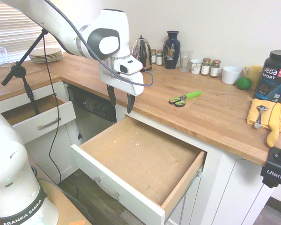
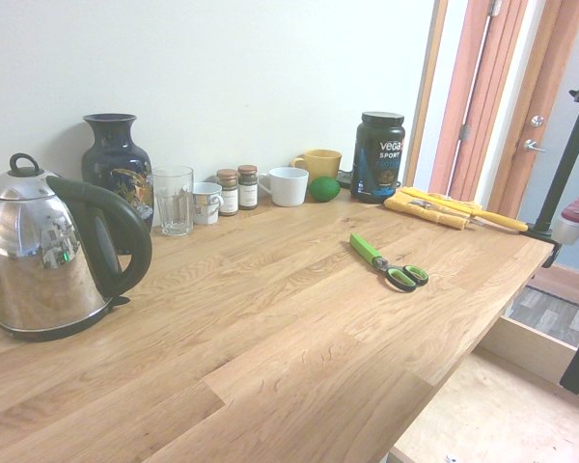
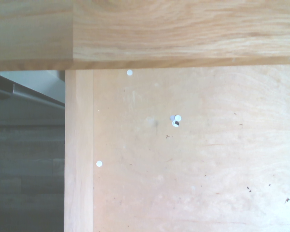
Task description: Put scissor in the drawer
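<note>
One long run of wooden countertop: it crosses the first exterior view from the left edge to the right, the biggest thing I see from where I stand.
White arm: comes in from the upper left of that frame, its wrist hanging over the counter's front edge.
Big drawer: pulled out, lower middle of the frame, bare scuffed bottom facing up. If the wrist dips too soon on its way across, I'd fear it catching the drawer's side or the counter edge.
Protein tub: far right, beside the folded yellow cloth; well off the likely path, so a small worry.
Kettle: upper middle, behind the wrist. A wide swing toward the wall could knock it.
Gripper: upper middle, its two dark fingers spread apart with nothing between them.
Scissor: right of centre, lying flat on the counter, lime cover pointing to the right, not in the drawer. Being so flat, it might be missed by a grasp set too high, or the tips might scrape the wood if set too low. Pinched by one loop, it could swivel and slip; let go too near the drawer's front, it could land on the rim or the floor.
</note>
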You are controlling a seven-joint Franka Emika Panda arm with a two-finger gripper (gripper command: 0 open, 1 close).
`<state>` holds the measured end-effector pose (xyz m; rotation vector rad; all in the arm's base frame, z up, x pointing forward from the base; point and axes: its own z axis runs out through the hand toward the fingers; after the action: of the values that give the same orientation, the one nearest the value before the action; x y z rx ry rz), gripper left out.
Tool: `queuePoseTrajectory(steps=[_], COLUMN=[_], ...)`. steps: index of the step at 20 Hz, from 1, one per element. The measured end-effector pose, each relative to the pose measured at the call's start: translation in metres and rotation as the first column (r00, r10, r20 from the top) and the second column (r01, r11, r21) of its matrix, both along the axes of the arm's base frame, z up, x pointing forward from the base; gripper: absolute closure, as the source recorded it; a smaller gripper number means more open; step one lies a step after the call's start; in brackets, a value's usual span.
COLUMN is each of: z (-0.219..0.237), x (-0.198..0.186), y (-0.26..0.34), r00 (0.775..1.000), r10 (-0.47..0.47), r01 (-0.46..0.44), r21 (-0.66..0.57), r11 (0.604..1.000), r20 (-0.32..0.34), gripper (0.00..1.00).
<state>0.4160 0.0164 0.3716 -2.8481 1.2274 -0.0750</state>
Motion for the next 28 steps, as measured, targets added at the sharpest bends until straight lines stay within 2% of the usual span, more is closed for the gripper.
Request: queuePoseTrajectory(steps=[5, 9, 15, 28], z=[0.001, 0.003, 0.004, 0.009], x=[0.004, 0.029, 0.096, 0.255], y=[-0.007, -0.028, -0.056, -0.077], r00=[1.0, 0.999, 0.998, 0.996], r10=[0.0, -0.032, -0.063, -0.091], r01=[0.0, 0.032, 0.064, 0.092], r21=[-0.019, -0.025, -0.04, -0.062], r11=[1.0, 0.999, 0.997, 0.994], r20=[-0.006, 0.008, 0.028, 0.016], gripper=[0.0, 0.0, 0.0, 0.0])
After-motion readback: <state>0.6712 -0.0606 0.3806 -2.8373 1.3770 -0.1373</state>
